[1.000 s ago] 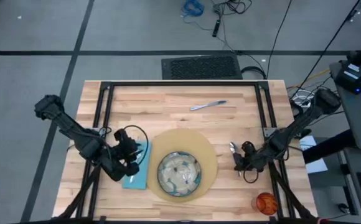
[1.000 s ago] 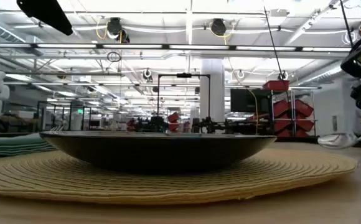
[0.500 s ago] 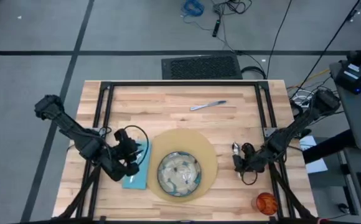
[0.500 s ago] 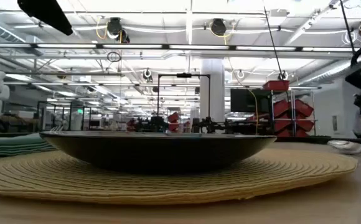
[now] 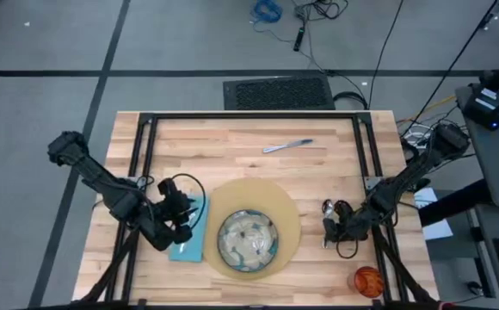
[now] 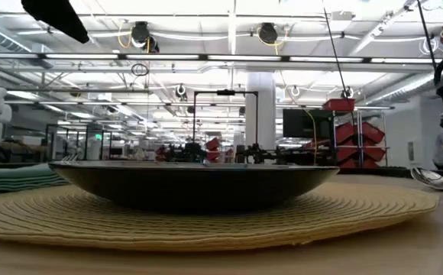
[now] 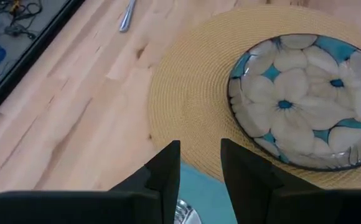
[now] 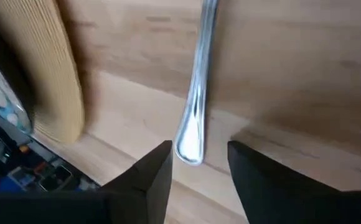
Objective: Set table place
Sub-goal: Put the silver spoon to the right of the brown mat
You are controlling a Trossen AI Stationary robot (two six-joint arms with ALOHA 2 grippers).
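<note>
Right gripper point(image 8: 199, 163) sat low over the table point(image 5: 232, 146), just right of the placemat point(image 5: 291, 226), fingers parted with the spoon point(image 8: 196, 106) lying on the wood between and ahead of them. Handle end appeared to rest at the mouth of the jaws; whether the pads touched it was hard to tell from the wrist view. In the low view the spoon's bowl point(image 6: 431, 179) looked slightly lifted at the far right.

Left gripper point(image 7: 200, 167) hovered over the teal napkin point(image 5: 187, 247) at the placemat's left edge, fingers apart, holding nothing. A bit of silver showed beneath them on the cloth, likely the fork.

Risks:
- Spoon is thin, polished and rounded. If nudged by an opening or rising finger it could skid or roll out of line with the mat.
- A finger catching the handle could flick the spoon toward the orange cup point(image 5: 367, 280) near the front right corner.
- Knife point(image 5: 287, 145) lay well apart at the back of the table; flat on bare wood, it offers little edge to grip, so a pinch could slip.

Materials:
- Placemat: round, woven tan fibre, ribbed in rings, some give.
- Dish point(image 7: 308, 99): round, shallow, glazed, blue and white flower pattern, dark rim; hard and slick.
- Napkin: soft cloth, prone to bunching.
- Table: pale butcher-block, smooth, black frame.
</note>
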